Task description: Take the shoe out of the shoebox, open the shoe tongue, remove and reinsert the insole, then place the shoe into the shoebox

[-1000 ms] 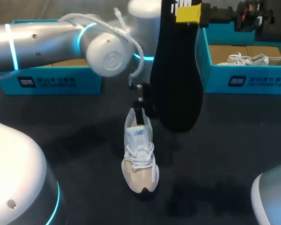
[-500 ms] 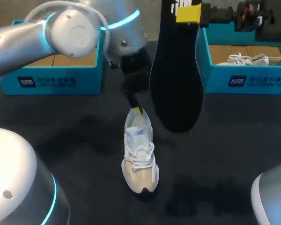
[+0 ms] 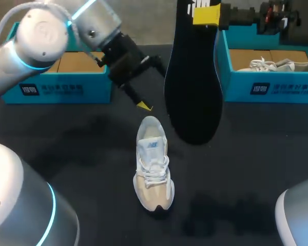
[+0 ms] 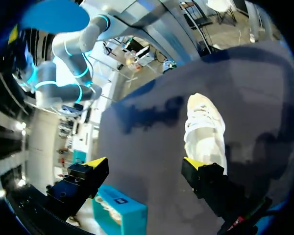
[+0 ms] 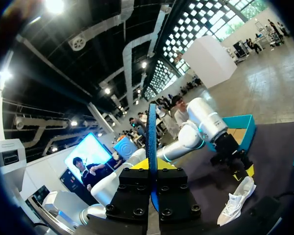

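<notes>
The shoe point(image 3: 153, 166) stands on its sole in the middle of the dark table point(image 3: 66, 154), out of any box, its long axis running near to far with the toe toward the near edge and the heel opening toward the far side, laces done up over the tongue. Just beyond the heel and a little to its left hangs the left gripper point(image 4: 144, 164), fingers spread wide and holding nothing; its wrist view shows the shoe ahead of one finger rather than between the two. To the right of the heel hangs the black insole point(image 3: 192, 87), pinched at its upper end between the pressed-together fingers of the right gripper point(image 3: 206, 14), its long axis hanging down toward the table so that its rounded free end shows just beside the heel collar from above; it hangs well clear of the table top. Reinsertion looks to be the step in hand, and it turns on this offset: the free end must come across from the right and enter the opening pointing toward the toe, while the left gripper, the nearer of the two to the collar, is moving up and away from it. Farthest off stand the left shoebox point(image 3: 56, 89), its brown floor showing, and the right shoebox point(image 3: 277, 87) with a second shoe point(image 3: 282, 64) inside.
</notes>
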Controlling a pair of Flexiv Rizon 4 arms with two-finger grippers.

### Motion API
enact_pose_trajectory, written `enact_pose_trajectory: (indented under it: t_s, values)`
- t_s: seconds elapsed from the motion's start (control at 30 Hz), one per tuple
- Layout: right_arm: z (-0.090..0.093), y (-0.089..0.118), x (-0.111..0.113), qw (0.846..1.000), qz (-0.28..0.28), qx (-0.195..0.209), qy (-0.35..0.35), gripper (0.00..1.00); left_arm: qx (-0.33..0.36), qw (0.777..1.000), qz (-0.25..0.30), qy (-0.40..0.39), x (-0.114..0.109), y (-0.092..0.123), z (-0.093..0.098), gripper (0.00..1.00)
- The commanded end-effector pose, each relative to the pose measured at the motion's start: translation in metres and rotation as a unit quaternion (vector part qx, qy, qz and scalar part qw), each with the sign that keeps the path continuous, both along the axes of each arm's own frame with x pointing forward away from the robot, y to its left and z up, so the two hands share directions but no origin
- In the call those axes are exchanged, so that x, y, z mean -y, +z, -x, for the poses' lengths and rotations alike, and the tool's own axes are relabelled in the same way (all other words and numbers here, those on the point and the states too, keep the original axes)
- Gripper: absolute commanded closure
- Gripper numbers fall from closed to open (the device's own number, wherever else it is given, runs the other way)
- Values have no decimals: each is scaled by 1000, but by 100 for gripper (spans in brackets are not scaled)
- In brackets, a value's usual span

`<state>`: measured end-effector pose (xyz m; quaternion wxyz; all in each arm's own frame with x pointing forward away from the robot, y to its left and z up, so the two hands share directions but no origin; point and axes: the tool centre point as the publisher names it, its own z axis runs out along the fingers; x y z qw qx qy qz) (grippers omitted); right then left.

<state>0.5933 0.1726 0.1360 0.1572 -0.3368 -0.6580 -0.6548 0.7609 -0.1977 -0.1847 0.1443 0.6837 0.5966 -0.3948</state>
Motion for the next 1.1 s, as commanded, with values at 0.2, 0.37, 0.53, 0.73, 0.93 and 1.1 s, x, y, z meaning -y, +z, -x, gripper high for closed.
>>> enact_pose_trajectory:
  t_s: [0.2, 0.37, 0.53, 0.73, 0.93, 1.1]
  values:
    - [8, -2, -6, 1000, -5, 1, -6, 100, 3, 969, 249, -5, -10, 20, 6, 0]
    - [8, -2, -6, 1000, -5, 1, -6, 100, 22, 954, 298, -4, -7, 31, -1, 0]
    - [8, -2, -6, 1000, -5, 1, -6, 100, 43, 949, 311, 8, -3, 38, -9, 0]
    - [8, -2, -6, 1000, -5, 1, -6, 100, 43, 949, 311, 8, -3, 38, -9, 0]
    - [8, -2, -6, 1000, -5, 1, -6, 100, 43, 949, 311, 8, -3, 38, -9, 0]
    - [8, -2, -6, 1000, -5, 1, -6, 100, 76, 948, 309, 21, -4, 38, -10, 0]
